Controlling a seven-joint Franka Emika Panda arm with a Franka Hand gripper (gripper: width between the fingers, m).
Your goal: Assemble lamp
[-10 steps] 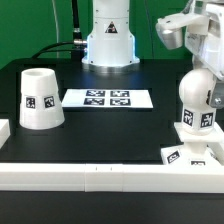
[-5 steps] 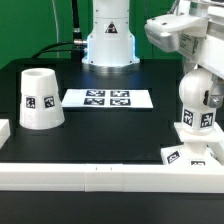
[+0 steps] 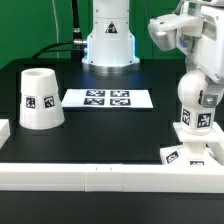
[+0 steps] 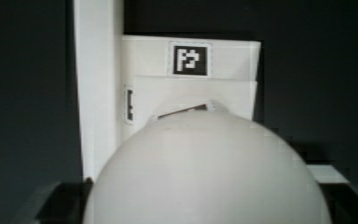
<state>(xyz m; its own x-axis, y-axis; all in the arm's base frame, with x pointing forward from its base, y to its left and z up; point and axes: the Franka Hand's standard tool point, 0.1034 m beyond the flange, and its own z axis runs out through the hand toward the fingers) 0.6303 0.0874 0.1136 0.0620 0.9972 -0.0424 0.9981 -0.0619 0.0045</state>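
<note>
The rounded white bulb (image 3: 197,105) stands upright on the flat square base (image 3: 186,153) at the exterior view's right, close to the front rail. My gripper (image 3: 200,70) comes down on the bulb's top and looks shut on it. One finger shows at the bulb's side; the other is hidden. In the wrist view the bulb (image 4: 202,170) fills the near part of the picture. Dark finger edges (image 4: 60,205) show at its sides, and the tagged base (image 4: 229,85) lies beyond it. The cone shade (image 3: 40,98) stands alone at the exterior view's left.
The marker board (image 3: 107,98) lies flat in the middle of the black table. A long white rail (image 3: 100,178) runs along the front edge and also shows in the wrist view (image 4: 98,60). The arm's white pedestal (image 3: 108,45) stands at the back.
The hand has turned about the bulb's upright axis, first one way, then slightly back. The bulb's tags have shifted a little sideways. The shade has not moved.
</note>
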